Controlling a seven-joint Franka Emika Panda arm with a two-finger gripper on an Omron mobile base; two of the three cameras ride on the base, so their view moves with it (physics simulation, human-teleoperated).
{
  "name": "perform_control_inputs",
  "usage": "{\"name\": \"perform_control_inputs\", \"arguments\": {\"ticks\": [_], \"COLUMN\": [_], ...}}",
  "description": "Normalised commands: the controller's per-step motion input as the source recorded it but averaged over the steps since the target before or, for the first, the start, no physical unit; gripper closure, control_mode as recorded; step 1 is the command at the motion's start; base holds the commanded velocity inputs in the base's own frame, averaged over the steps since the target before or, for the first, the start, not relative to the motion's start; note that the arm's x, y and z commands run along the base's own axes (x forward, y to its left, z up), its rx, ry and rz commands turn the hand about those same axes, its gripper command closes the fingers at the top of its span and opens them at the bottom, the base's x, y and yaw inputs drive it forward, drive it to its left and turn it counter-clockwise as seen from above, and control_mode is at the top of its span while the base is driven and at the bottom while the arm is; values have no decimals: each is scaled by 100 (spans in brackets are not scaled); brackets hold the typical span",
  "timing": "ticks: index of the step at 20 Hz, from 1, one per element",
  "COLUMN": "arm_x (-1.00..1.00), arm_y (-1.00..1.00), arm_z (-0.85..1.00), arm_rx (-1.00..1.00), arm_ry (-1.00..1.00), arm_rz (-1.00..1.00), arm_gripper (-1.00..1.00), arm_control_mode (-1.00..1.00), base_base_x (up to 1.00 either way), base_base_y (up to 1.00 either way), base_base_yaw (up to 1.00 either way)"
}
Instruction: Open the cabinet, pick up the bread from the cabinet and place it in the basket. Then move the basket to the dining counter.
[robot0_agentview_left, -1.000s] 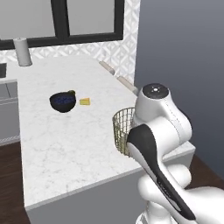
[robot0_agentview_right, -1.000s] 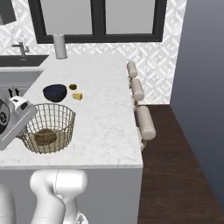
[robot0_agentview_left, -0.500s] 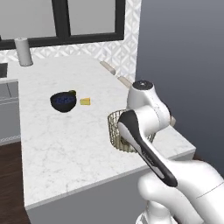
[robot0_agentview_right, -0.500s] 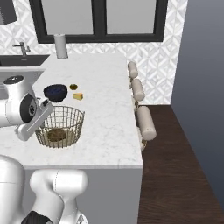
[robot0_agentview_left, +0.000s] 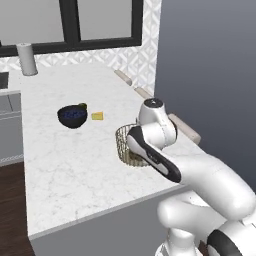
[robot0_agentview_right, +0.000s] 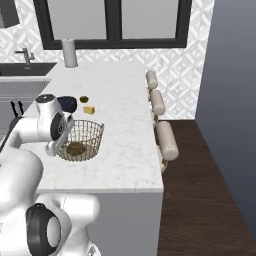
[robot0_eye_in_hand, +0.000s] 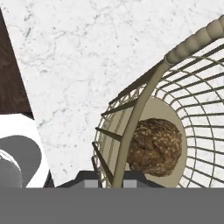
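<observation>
The claw (robot0_eye_in_hand: 110, 177) is straddling the basket (robot0_eye_in_hand: 183, 109) rim, clamping its near wall; the bread (robot0_eye_in_hand: 154, 146) is lying inside, just beyond, over the counter (robot0_eye_in_hand: 87, 57).

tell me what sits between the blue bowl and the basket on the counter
Only bare marble counter lies between the blue bowl and the basket, as the left base view shows. The yellow wedge sits off to the side of that stretch.
</observation>
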Motion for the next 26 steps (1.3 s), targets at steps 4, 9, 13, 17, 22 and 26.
{"name": "perform_control_inputs", "arguments": {"ticks": [4,9,13,17,22,26], "arm_x": [100,100,100,77,40,19], "arm_y": [0,17,16,4,0,0], "arm_z": [-42,-24,-25,-21,-24,-23], "arm_rx": [0,-6,-9,-3,0,0], "arm_ry": [-10,-13,-2,1,0,0], "arm_rz": [9,3,0,0,1,2], "arm_gripper": [100,100,100,100,100,100], "arm_control_mode": [-100,-100,-100,-100,-100,-100], "base_base_x": [0,0,0,0,0,0], "base_base_y": [0,0,0,0,0,0], "base_base_yaw": [0,0,0,0,0,0]}}
